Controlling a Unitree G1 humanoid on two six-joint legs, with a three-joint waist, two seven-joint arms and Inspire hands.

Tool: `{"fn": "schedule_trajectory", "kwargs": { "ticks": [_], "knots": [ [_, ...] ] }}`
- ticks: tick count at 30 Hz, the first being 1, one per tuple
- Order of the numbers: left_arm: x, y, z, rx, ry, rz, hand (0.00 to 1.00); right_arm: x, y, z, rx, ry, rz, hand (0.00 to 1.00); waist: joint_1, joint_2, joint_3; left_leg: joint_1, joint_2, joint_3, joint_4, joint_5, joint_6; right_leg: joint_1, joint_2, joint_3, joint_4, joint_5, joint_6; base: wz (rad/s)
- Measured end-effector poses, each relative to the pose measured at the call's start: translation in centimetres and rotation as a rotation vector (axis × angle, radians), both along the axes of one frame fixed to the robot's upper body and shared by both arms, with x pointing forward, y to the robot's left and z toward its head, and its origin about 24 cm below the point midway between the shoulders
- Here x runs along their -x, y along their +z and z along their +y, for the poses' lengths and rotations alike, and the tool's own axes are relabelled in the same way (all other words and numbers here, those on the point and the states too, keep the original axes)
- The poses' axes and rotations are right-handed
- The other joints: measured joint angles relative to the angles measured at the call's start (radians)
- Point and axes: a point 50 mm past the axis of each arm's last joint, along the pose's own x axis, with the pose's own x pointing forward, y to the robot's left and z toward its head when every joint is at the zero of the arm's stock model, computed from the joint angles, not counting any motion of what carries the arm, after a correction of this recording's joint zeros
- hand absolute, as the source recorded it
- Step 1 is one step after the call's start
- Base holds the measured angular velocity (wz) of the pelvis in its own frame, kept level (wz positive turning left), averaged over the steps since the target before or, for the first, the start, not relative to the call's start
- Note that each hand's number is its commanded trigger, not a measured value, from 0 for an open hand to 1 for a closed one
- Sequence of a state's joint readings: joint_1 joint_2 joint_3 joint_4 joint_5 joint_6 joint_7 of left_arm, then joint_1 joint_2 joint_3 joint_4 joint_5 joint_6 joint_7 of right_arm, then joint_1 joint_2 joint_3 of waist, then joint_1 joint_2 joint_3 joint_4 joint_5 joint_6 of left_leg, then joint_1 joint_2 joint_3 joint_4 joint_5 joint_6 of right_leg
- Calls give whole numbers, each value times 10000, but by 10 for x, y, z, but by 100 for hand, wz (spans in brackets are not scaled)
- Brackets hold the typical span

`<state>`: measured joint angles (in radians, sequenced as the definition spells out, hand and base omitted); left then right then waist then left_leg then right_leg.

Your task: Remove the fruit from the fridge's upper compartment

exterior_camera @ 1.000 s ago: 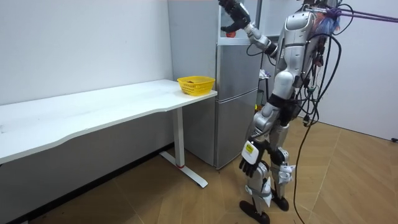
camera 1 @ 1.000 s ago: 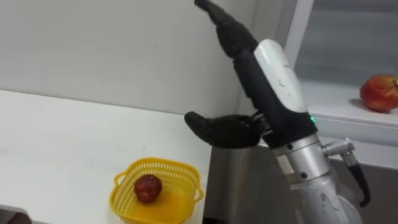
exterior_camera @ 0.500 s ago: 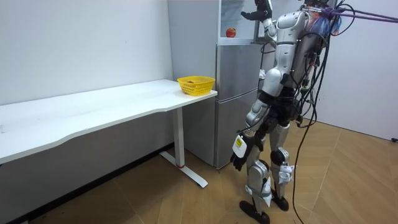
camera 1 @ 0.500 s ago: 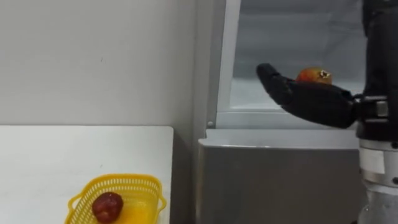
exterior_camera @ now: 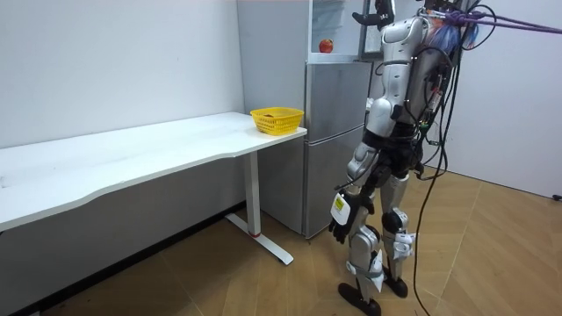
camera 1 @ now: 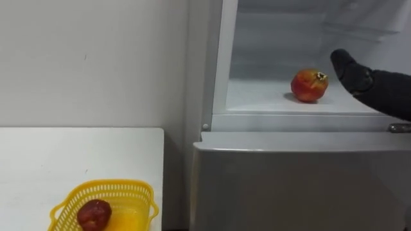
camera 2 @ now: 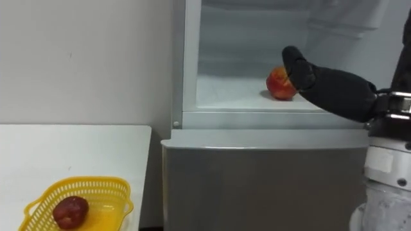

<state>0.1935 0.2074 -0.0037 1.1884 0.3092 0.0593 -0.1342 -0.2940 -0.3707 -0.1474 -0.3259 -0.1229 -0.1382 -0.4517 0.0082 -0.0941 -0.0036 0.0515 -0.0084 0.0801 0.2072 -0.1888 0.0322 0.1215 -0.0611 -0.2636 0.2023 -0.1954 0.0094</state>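
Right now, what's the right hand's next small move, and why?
Probably reach the right hand into the fridge and left, then curl round the fruit: it lies on the upper fridge shelf, and the open hand is still out in front of the fridge, not touching.

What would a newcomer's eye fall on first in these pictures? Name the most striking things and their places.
First, the red-orange fruit alone on the white shelf of the open upper fridge, with the robot's black right hand, open, held up in front of the fridge. Then the yellow basket at the corner of the white table beside the fridge, a dark red fruit inside.
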Motion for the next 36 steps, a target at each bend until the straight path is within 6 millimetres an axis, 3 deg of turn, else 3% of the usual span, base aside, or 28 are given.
{"fn": "schedule_trajectory", "kwargs": {
  "ticks": [4, 11, 18, 20, 26, 36],
  "knots": [
    [3, 2, 5, -9, 359, -11, 0, -11, -6, -25, -38, -618, 1031, 0, -4, -7, -9, -28, -13, 13, -6, 3, 2, -29, -16, -33, 2, 1, 2, 1],
    [2, 2, 7, 61, 253, -29, 0, -32, -21, -43, -856, -173, 2662, 0, 3, -46, 52, -79, -8, 20, -29, 13, -10, -90, -6, -58, 1, 0, 2, 0],
    [2, 4, 12, -29, 213, -8, 0, -52, -13, -45, -1578, 609, 3006, 0, 18, -241, 36, -142, -25, -46, -13, 11, -9, -115, -8, -140, -10, -4, 7, 2],
    [4, 6, 16, -164, 204, 16, 0, -58, -13, -50, -1703, 850, 3444, 0, 178, -328, -19, -137, -20, -65, -7, 11, -8, -111, -15, -159, 0, -4, 7, 0],
    [9, 8, 21, -421, 254, 143, 0, -67, -13, -58, -2221, 1028, 3938, 0, 241, -466, -65, -209, -44, -274, 27, 9, -5, -78, -51, -427, 1, -4, 9, 7],
    [13, 8, 22, -594, 268, 151, 0, -73, -8, -59, -2398, 1030, 3898, 0, 244, -498, 12, -259, -45, -429, 243, 7, -7, 64, -55, -644, -1, -4, 8, 6]
  ]
}}
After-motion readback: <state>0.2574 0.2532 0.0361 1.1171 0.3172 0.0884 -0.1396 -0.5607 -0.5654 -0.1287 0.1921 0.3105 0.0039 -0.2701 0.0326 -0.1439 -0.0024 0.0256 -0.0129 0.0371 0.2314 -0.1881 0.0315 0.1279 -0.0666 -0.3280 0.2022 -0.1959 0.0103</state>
